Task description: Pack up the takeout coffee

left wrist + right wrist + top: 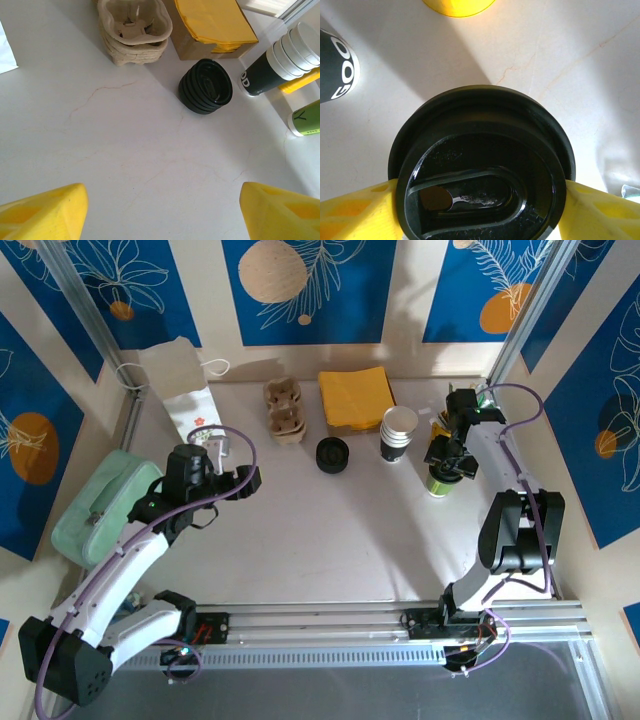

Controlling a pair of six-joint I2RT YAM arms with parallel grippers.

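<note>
**Table** [320, 540]: pale, faintly veined top; the items stand along its far half.

**Spare cups** [399, 433]: nested stack of paper cups, white rims over a dark lower part with white lettering. It stands upright at the back of the table, just right of the yellow napkins [356, 397], with the green cup [437, 483] of takeout coffee near its right. Neither tool touches it.

**Stack of black lids** [205, 86]: low and round, on the table to the left of the spare cups and in front of the napkins.

**Pulp cup-carrier trays** [284, 410]: brown and nested, left of the napkins.

**White paper bag** [180, 390]: with cord handles, at the back left corner.

**Mint-green case** [105, 505]: at the table's left edge, beside the left arm.

**Left tool** [160, 202]: released, with the yellow fingers spread wide and nothing between them. It hangs over bare table on the left, well apart from the lids and trays.

**Right tool** [480, 200]: set down over the green cup at the right. Its yellow fingers [355, 210] lie against opposite sides of the black sip lid [480, 150] on that cup, grasping it.
</note>
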